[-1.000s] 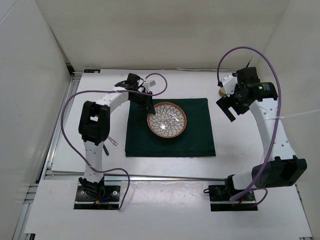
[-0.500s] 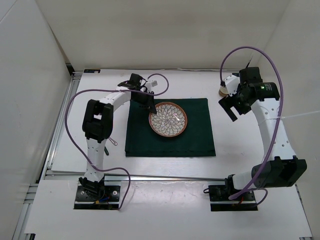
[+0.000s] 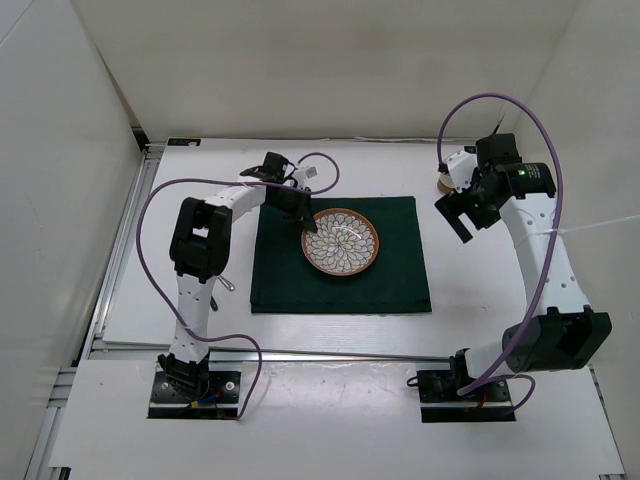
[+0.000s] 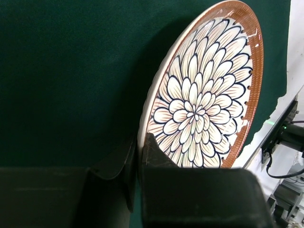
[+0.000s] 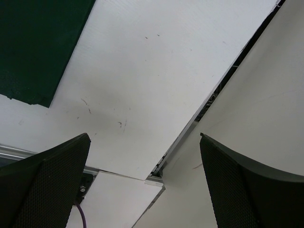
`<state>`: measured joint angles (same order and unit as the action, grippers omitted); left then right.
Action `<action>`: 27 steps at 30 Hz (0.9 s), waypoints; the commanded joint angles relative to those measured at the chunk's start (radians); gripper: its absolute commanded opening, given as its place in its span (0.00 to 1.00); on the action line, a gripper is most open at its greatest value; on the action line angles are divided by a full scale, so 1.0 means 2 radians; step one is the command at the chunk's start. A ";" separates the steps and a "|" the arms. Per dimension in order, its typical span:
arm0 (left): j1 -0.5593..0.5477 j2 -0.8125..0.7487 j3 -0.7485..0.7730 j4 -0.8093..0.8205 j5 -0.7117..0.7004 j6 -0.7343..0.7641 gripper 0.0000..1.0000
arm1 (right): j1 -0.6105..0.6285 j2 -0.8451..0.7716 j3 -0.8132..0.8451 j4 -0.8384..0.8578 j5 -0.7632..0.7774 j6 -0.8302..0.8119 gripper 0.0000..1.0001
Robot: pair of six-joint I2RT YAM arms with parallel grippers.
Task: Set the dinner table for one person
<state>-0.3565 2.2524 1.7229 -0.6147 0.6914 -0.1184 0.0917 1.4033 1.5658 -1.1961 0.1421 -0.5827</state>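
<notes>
The left hand (image 4: pixel 138 153) pinches the rim of the flowery plate (image 4: pixel 199 95) over the green cloth (image 4: pixel 71 71). The right hand (image 5: pixel 142 166) is wide open above the worktop (image 5: pixel 142 71).

No text, label, brand, number or sign can be read in any view. The plate (image 4: pixel 204 109) carries only a painted petal pattern and a hatched brown rim, with no lettering on it.

The plate (image 3: pixel 342 241) bore cream petals outlined in dark blue, rimmed brown; the cloth (image 3: pixel 400 280) was dark green, the table (image 3: pixel 470 290) white.
</notes>
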 commanded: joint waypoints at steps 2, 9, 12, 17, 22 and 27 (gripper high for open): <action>0.003 -0.009 0.012 0.007 0.003 -0.004 0.16 | -0.001 -0.001 0.008 -0.001 -0.010 0.004 1.00; 0.029 -0.039 0.003 0.007 0.002 0.001 0.70 | -0.001 -0.006 0.003 -0.006 -0.020 -0.002 1.00; 0.041 -0.056 0.003 0.007 0.003 0.001 0.94 | -0.006 0.004 0.003 -0.006 -0.033 -0.002 1.00; 0.050 -0.119 0.021 -0.035 -0.022 0.038 1.00 | -0.006 0.037 0.007 0.024 -0.043 0.004 1.00; 0.056 -0.196 0.025 -0.112 -0.163 0.134 1.00 | -0.011 0.093 0.011 0.102 -0.040 -0.047 0.91; 0.092 -0.299 -0.060 -0.122 -0.268 0.204 1.00 | -0.017 0.113 -0.061 0.299 -0.065 -0.136 0.89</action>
<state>-0.2161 1.7832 1.6726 -0.7944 0.3401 0.1547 0.0654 1.6279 1.4921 -0.8711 0.0486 -0.7250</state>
